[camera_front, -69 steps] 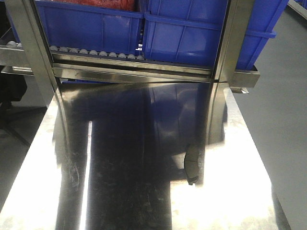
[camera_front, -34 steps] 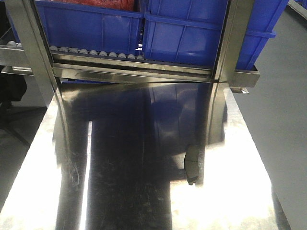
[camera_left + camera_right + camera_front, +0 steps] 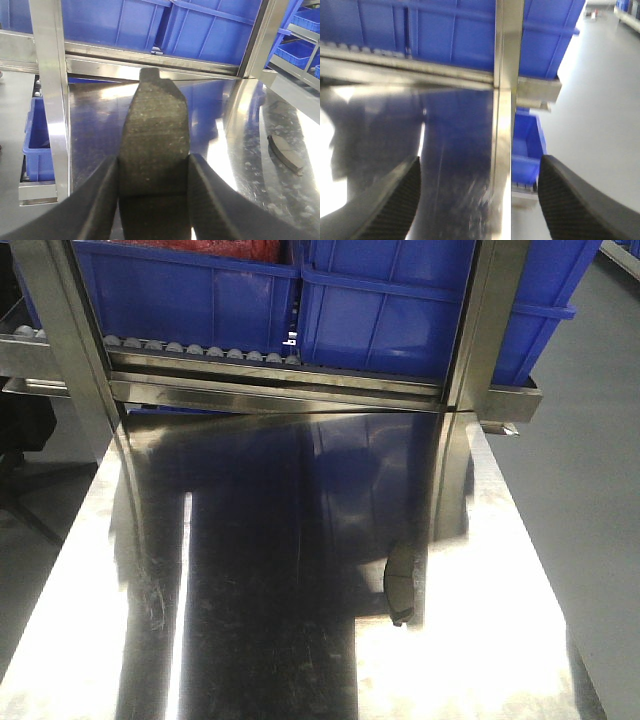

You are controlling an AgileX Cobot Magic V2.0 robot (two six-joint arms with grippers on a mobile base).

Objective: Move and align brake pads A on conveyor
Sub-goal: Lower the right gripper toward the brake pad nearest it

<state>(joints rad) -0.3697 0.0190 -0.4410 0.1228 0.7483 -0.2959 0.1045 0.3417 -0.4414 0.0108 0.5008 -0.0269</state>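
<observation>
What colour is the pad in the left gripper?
Dark grey, speckled. The flat oblong brake pad shows best in the left wrist view.

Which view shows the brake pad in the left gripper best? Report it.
Left wrist: the held brake pad is close-up, clamped between the left gripper fingers. Front shows only another pad on the steel table; right wrist shows neither.

No legible text, no labels, no numbers (any view); blue bins (image 3: pixel 190 300) unmarked
</observation>
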